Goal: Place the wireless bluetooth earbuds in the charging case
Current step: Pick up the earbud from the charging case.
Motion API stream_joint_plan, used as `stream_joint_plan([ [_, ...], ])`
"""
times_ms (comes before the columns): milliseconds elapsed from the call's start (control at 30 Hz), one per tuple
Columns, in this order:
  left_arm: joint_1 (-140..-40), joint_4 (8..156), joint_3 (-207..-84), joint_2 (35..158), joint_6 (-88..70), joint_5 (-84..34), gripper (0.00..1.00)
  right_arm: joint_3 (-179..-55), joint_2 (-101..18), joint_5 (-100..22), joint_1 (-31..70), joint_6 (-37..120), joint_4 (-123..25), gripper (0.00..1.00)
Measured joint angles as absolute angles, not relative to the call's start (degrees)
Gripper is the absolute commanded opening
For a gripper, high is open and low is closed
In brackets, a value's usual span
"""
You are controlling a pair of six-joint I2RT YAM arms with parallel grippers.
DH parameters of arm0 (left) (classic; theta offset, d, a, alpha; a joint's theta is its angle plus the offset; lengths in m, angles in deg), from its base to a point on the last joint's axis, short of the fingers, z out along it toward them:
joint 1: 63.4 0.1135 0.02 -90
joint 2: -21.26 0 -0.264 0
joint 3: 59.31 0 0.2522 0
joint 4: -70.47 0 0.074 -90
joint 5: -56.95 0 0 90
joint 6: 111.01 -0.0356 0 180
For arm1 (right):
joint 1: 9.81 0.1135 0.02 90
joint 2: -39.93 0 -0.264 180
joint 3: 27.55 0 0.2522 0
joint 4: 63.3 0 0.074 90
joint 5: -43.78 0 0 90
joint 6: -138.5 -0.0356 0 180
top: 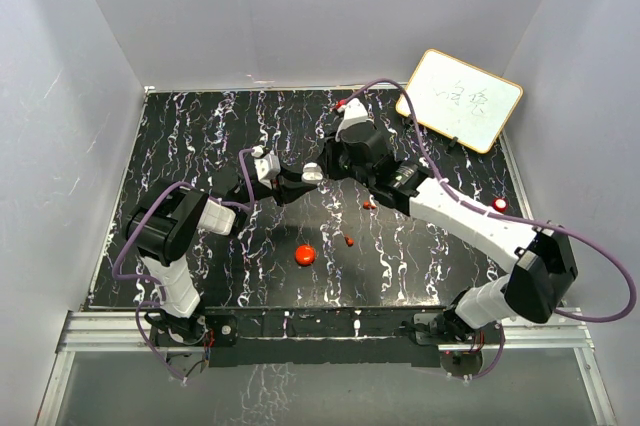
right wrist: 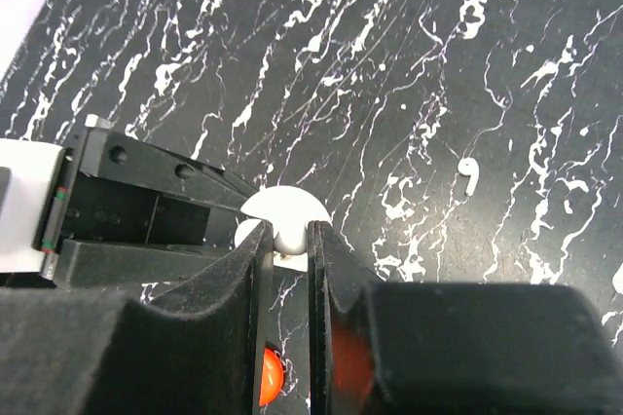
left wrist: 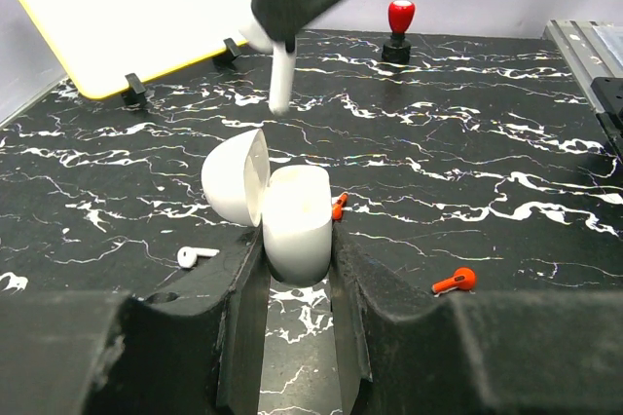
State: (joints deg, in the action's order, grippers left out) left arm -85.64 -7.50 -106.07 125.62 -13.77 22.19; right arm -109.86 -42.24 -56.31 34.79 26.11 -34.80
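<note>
Left gripper (left wrist: 295, 251) clamped tight on the open charging case (left wrist: 297, 225); right gripper (right wrist: 285, 257) nearly closed, pinching a white earbud (left wrist: 280, 79), stem vertical, hanging at 12 o'clock from the case, so I judge the right arm lowers.

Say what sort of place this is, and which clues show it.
Probably a robotics lab test cell: plain white walls enclosing a black marbled tabletop, two robot arms bolted at its edge.
</note>
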Motion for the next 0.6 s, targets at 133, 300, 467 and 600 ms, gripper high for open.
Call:
stream_joint_plan([
  [133,-85.6,-7.5,-106.1,125.6,-13.5,22.7,0.0,-109.8,-40.4,-56.8,34.8,27.6,-35.9,0.13],
  [300,-85.6,-7.5,-106.1,125.6,-13.1,23.7,0.0,-108.1,-38.6,-55.1,34.8,31.8,-38.4,0.15],
  [467,-85.6,-7.5,-106.4,125.6,-12.9,24.4,0.0,-105.8,-36.7,-51.6,34.8,36.8,-40.3,0.15],
  [600,-85.6,-7.5,-106.5,125.6,-12.7,24.7,0.0,-105.0,-36.2,-49.0,34.8,40.4,-41.7,0.15],
])
